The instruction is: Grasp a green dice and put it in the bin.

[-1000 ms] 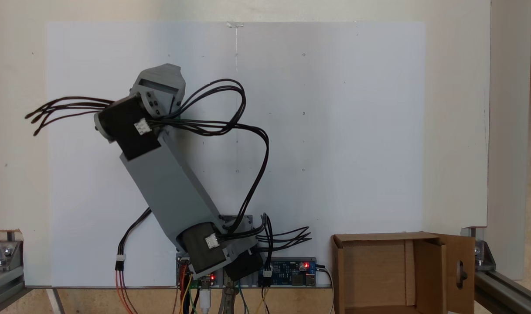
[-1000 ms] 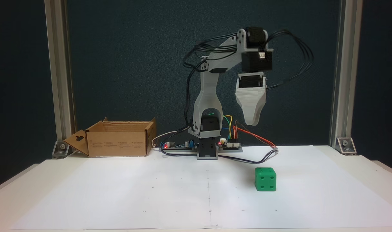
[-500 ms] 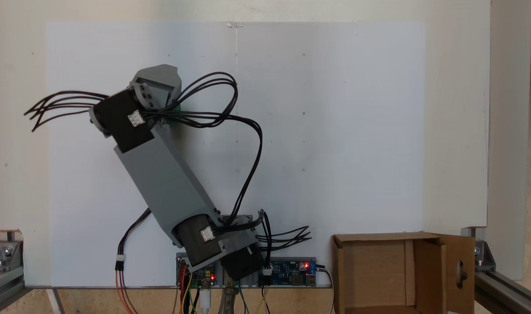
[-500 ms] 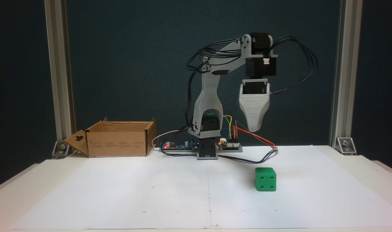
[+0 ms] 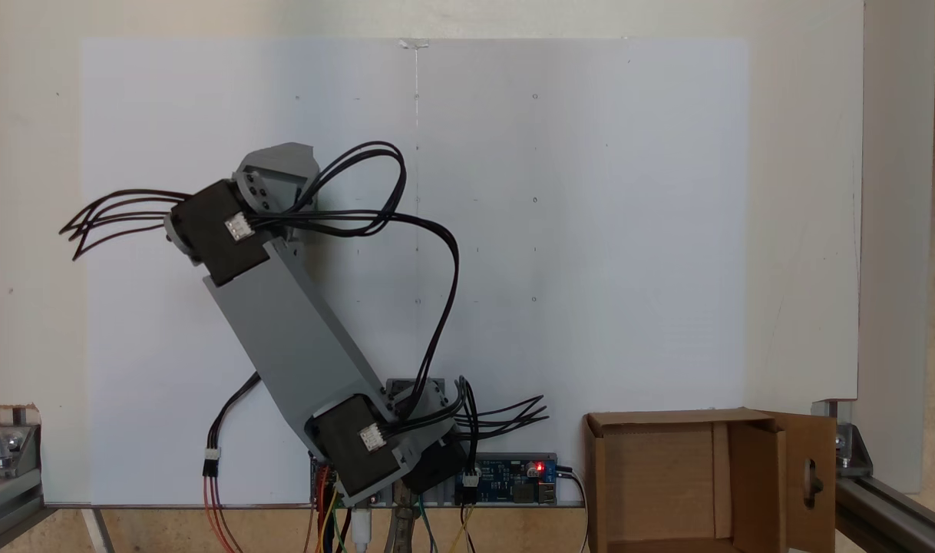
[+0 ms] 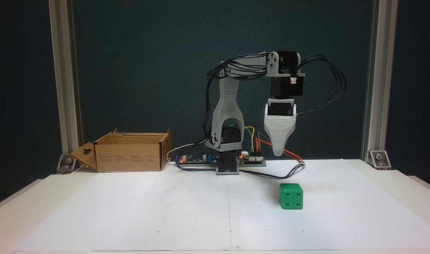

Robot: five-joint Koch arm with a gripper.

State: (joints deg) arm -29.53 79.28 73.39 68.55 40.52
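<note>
The green dice [image 6: 291, 196] sits on the white paper, right of centre in the front fixed view. My gripper [image 6: 278, 153] hangs point-down above and slightly behind it, well clear of its top face. Its jaws line up one behind the other, so a single grey tip shows and I cannot tell its state. From above, the gripper's grey head [image 5: 277, 164] and wrist cover the spot where the dice lies. The bin [image 6: 130, 152], an open brown cardboard box with a slotted flap [image 6: 83, 155], stands at the back left; in the view from above the bin [image 5: 667, 419] is at the bottom right.
Circuit boards [image 6: 252, 161] with red lights and coloured wires sit by the arm's base [image 6: 227, 165]. Black cables [image 6: 328, 88] loop out from the wrist. Aluminium posts [image 6: 373, 81] stand at both back corners. White paper [image 6: 165, 211] covers the table in front.
The arm has folded downward, lowering the gripper toward the table above the dice. The dice and the bin have stayed where they were.
</note>
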